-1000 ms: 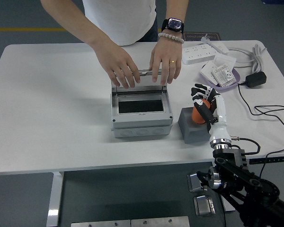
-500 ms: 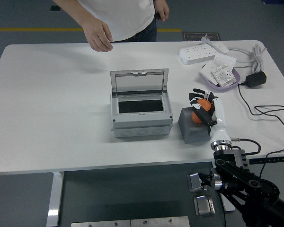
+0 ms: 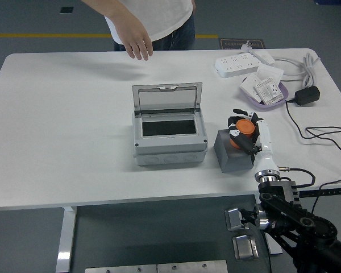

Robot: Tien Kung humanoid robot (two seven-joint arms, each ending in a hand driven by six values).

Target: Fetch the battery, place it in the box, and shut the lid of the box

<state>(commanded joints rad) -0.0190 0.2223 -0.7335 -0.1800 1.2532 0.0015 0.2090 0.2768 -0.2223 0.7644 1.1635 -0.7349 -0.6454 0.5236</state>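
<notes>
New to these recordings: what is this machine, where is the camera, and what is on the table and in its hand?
This is a humanoid robot, filmed from a camera high on its own side, looking down over a white table. Its right hand, white and black fingers on a black arm, comes in from the lower right and is closed around an orange battery on top of a small grey block. No left arm shows. Mid-table stands a grey box with its lid up. At the far right lie a power strip, a purple tray of small packets and cables. At the far side stands a person whose hand hangs above the table, touching nothing.
</notes>
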